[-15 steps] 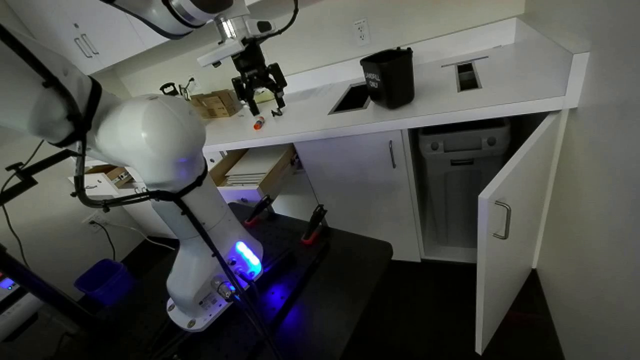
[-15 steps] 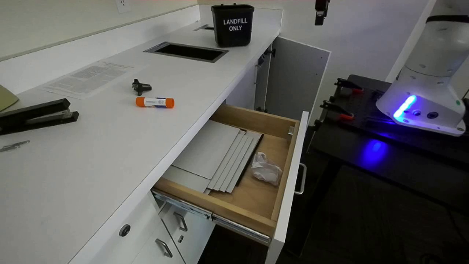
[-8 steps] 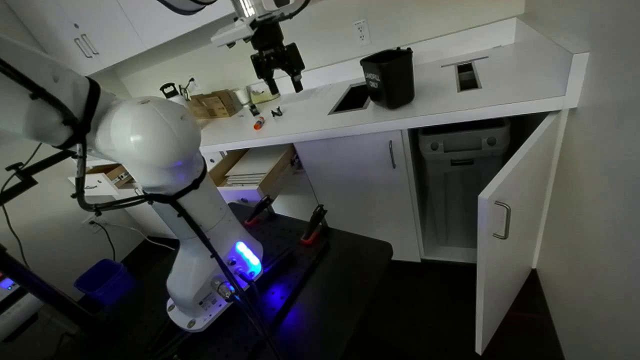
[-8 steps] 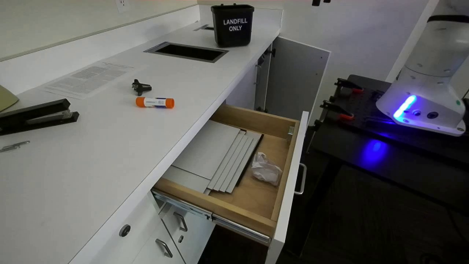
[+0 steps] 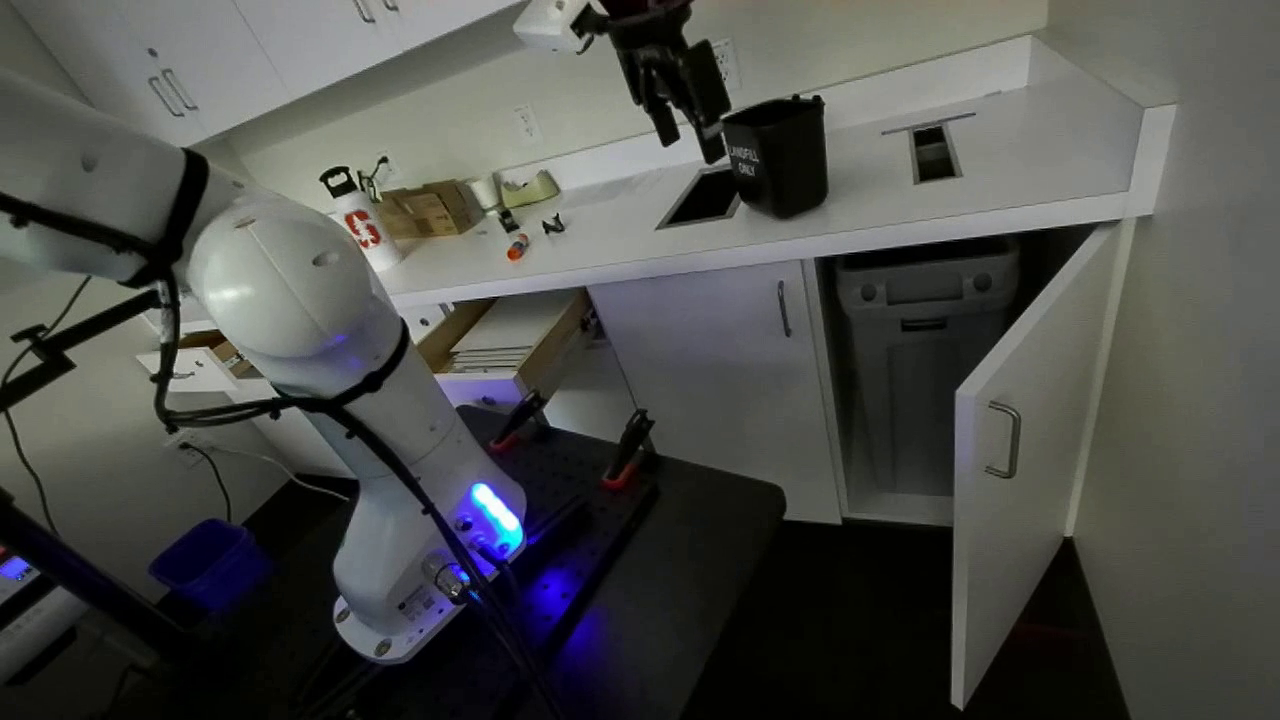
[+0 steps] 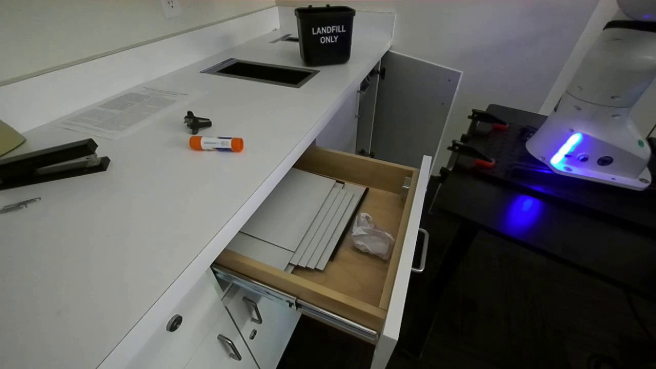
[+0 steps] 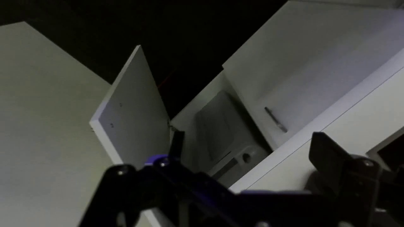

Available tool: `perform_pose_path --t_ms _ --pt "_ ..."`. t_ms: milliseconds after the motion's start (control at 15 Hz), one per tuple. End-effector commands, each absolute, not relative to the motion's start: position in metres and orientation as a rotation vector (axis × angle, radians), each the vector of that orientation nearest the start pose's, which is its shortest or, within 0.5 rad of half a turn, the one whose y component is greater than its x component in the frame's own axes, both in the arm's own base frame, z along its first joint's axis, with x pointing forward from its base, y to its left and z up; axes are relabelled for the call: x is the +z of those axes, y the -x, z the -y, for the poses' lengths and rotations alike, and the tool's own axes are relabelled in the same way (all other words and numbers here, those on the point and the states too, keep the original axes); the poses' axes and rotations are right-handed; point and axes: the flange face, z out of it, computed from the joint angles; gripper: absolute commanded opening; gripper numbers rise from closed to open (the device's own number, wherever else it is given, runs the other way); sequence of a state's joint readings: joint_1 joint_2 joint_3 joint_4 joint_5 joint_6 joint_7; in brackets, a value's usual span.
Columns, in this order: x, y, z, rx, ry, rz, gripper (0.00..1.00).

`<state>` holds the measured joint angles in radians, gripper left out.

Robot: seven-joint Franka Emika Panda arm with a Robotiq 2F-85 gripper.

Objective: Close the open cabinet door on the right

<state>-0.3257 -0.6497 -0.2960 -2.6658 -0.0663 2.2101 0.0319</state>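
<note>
The cabinet door (image 5: 1040, 430) is a white panel standing wide open at the right end of the counter, with a metal handle (image 5: 1006, 440) on its outer face. Its grey inner face (image 6: 415, 107) shows in an exterior view, and the open door (image 7: 135, 113) also shows in the wrist view, left of the cabinet opening. My gripper (image 5: 690, 145) is open and empty, raised above the counter beside the black bin, well away from the door. In the wrist view my gripper (image 7: 247, 137) has its fingers wide apart, with nothing between them.
A black landfill bin (image 5: 785, 165) stands on the white counter (image 5: 620, 250). A grey bin (image 5: 920, 390) stands inside the open cabinet. A drawer (image 6: 353, 302) is pulled out. A wall (image 5: 1190, 400) is right of the door. A black table (image 5: 700, 560) with clamps carries the arm.
My gripper has moved right and up in an exterior view, from above the glue stick to beside the black bin, and has left the other view. The door has not moved.
</note>
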Motion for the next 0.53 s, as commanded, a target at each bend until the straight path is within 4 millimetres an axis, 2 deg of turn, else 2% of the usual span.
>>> perform_pose_path --t_ms 0,67,400,467 --pt "0.443 -0.292 0.232 -0.346 2.906 -0.943 1.00" --pt "0.440 -0.288 0.240 -0.349 2.901 -0.965 1.00" --pt "0.440 -0.292 0.236 -0.345 2.912 -0.944 1.00" --pt "0.443 -0.301 0.242 -0.349 2.872 -1.014 1.00"
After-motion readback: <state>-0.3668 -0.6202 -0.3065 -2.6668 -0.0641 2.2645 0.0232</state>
